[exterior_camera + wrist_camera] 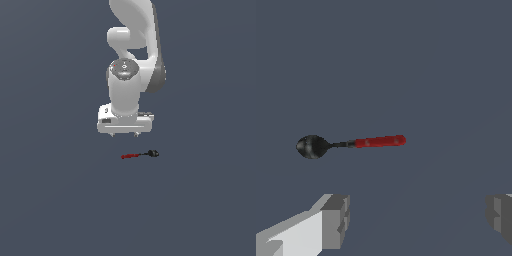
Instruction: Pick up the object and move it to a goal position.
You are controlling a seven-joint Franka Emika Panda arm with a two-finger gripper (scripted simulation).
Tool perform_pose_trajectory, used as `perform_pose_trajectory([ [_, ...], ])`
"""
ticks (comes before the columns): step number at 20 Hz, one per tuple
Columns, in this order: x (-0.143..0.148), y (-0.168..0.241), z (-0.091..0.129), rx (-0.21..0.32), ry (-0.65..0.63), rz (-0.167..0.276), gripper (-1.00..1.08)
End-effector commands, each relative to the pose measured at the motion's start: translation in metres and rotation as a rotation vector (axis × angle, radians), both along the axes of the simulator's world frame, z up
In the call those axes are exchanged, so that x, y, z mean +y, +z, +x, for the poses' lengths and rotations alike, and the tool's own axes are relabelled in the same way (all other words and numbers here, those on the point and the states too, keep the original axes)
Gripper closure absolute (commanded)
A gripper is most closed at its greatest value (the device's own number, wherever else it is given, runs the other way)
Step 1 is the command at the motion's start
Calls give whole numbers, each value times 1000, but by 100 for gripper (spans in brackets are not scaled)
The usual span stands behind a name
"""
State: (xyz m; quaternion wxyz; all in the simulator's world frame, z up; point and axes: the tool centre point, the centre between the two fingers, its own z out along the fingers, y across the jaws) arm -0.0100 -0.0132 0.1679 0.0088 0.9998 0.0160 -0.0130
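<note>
Jaws (418, 222) spread wide – red-handled rod (351, 144) lies apart, ungrasped.

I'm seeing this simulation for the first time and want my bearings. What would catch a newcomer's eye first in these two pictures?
The big white robot arm hangs down the middle of the exterior view, its gripper open above a bare grey floor. Just below it lies the only colour: a tiny spoon-like rod with a red handle and a black rounded end, untouched. In the wrist view the two grey fingers stand wide apart, the rod beyond them.
</note>
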Motion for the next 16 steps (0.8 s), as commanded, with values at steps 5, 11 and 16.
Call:
perform_pose_trajectory([
  [5,2,-2,-1,7,13,-1,-92],
  [11,4,-4,-1,7,-12,0,-92],
  [16,7,-8,0,5,-65,2,-92],
])
